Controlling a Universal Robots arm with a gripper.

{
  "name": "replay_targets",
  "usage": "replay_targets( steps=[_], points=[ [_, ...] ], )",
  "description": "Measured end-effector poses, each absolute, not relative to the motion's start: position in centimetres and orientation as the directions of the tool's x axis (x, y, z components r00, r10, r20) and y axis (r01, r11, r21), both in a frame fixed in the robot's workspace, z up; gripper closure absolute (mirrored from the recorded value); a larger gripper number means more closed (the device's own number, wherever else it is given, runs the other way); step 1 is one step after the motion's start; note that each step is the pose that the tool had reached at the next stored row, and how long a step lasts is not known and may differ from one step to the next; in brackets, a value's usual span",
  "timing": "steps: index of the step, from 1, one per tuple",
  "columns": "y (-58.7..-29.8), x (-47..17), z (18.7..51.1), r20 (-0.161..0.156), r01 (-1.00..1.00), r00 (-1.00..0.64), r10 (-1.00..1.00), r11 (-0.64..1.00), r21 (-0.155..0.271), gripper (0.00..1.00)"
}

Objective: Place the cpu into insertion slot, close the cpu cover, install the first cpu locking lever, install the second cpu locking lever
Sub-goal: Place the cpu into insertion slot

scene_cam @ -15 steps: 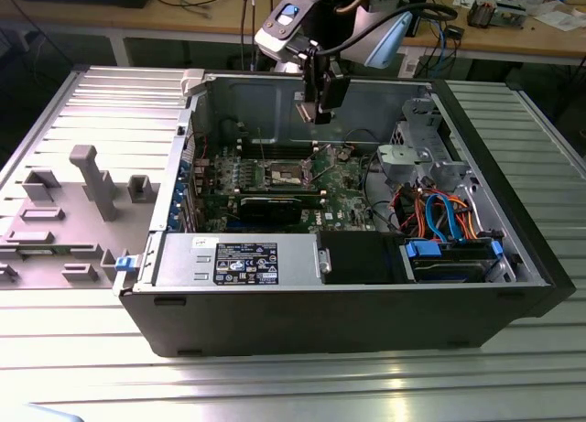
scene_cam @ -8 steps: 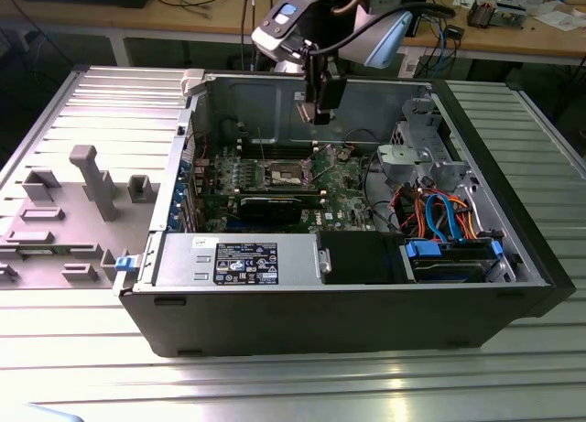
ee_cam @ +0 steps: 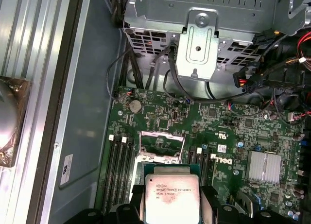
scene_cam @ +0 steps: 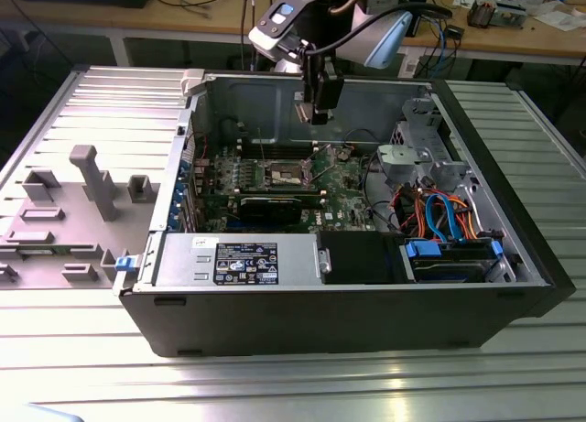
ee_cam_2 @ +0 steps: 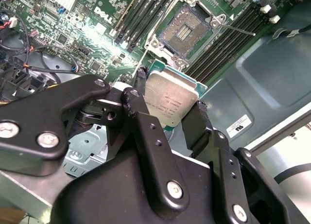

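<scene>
My gripper [scene_cam: 316,111] hangs above the open computer case [scene_cam: 348,321], shut on the cpu [ee_cam_2: 171,100], a flat square chip with a silvery top. In both wrist views the black fingers [ee_cam_2: 197,122] press on two opposite edges of the cpu [ee_cam: 171,197]. The insertion slot [ee_cam_2: 187,30] lies below on the green board with its dark pin grid bare inside a silver rim. A thin locking lever [ee_cam_2: 238,29] sticks out beside it. In the exterior view the insertion slot [scene_cam: 286,173] is lower and toward that view's left of the gripper. I cannot make out the cpu cover apart from the rim.
Long black memory slots [ee_cam_2: 146,15] flank the socket. A black graphics card [scene_cam: 275,205] lies in front of it, and a power supply [scene_cam: 238,257] fills the case front. A drive cage [scene_cam: 417,138] and coloured cables [scene_cam: 439,211] crowd the exterior view's right. A grey fixture [scene_cam: 92,179] stands outside.
</scene>
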State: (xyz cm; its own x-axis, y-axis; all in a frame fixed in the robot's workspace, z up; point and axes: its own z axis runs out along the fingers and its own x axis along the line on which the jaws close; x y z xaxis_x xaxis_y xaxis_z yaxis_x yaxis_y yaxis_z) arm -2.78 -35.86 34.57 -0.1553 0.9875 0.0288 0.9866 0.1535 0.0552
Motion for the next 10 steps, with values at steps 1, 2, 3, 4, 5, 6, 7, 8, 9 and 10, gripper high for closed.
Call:
replay_targets(
  steps=[1,2,3,4,5,6,7,8,9,10],
  points=[
    [-35.86,-2.78,34.57,0.029,0.987,-0.155,0.987,0.154,0.055,0.46],
    [-35.86,-2.79,34.57,0.029,0.987,-0.155,0.987,0.154,0.055,0.46],
    [-35.86,-2.79,34.57,0.029,0.987,-0.155,0.987,0.154,0.055,0.46],
    [-35.86,-2.80,34.57,0.029,0.987,-0.155,0.987,0.154,0.055,0.46],
    [-35.86,-2.80,34.57,0.029,0.987,-0.155,0.987,0.154,0.055,0.46],
    [-35.86,-2.80,34.57,0.029,0.987,-0.155,0.987,0.154,0.055,0.46],
    [-35.86,-2.80,34.57,0.029,0.987,-0.155,0.987,0.153,0.055,0.46],
    [-35.86,-2.80,34.57,0.029,0.987,-0.154,0.988,0.152,0.055,0.46],
    [-35.86,-2.80,34.56,0.029,0.987,-0.152,0.988,0.150,0.055,0.46],
    [-35.86,-2.80,34.53,0.029,0.988,-0.147,0.989,0.145,0.055,0.46]
  ],
)
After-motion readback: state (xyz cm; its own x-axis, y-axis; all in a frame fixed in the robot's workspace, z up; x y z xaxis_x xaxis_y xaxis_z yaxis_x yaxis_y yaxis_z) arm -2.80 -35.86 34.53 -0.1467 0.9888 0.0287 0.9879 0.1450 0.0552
